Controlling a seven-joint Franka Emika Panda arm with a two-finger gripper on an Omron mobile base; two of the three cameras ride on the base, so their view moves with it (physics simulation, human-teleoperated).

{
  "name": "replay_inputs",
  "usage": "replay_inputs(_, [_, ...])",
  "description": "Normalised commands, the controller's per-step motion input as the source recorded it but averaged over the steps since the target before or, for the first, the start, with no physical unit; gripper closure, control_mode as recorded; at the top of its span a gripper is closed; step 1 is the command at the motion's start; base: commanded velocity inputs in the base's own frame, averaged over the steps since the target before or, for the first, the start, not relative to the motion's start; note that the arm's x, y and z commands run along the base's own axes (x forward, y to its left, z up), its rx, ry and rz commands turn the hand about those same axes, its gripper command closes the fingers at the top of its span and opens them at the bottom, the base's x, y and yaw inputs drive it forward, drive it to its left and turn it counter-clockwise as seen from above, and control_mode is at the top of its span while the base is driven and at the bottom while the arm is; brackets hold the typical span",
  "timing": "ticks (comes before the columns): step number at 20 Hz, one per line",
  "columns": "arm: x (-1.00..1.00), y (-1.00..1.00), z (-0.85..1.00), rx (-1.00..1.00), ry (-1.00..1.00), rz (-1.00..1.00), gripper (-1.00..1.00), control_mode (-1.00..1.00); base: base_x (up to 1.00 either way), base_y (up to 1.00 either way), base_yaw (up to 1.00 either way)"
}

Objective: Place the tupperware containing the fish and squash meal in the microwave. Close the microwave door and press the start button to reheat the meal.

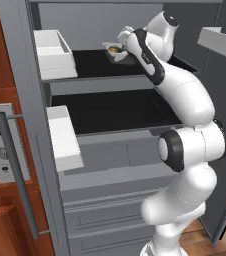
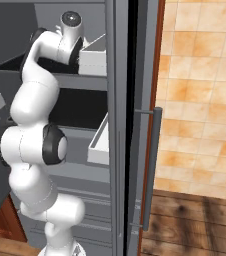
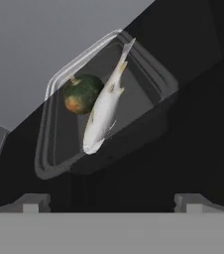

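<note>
Silver fish (image 3: 103,110), green-orange squash (image 3: 81,93)

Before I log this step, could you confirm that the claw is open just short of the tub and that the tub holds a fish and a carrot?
Not quite: the hand view shows the open claw just short of the tub, but beside the fish lies a round green and orange squash, not a carrot.
</note>
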Motion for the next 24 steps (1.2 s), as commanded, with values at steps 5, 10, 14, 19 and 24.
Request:
replay_inputs(5, [0.43,0.08,-0.03,0.00,0.03,0.00,-1.00,-1.00,0.00,0.00,0.00])
replay_inputs(10, [0.43,0.09,-0.10,0.00,0.04,0.00,-1.00,-1.00,0.00,0.00,0.00])
replay_inputs(14, [0.43,0.13,-0.10,0.00,0.04,0.00,-1.00,-1.00,0.00,0.00,0.00])
replay_inputs(19, [0.37,0.12,-0.07,0.00,0.02,0.00,-1.00,-1.00,0.00,0.00,0.00])
replay_inputs(24, [0.23,0.06,-0.06,0.00,0.00,-0.01,-1.00,-1.00,0.00,0.00,0.00])
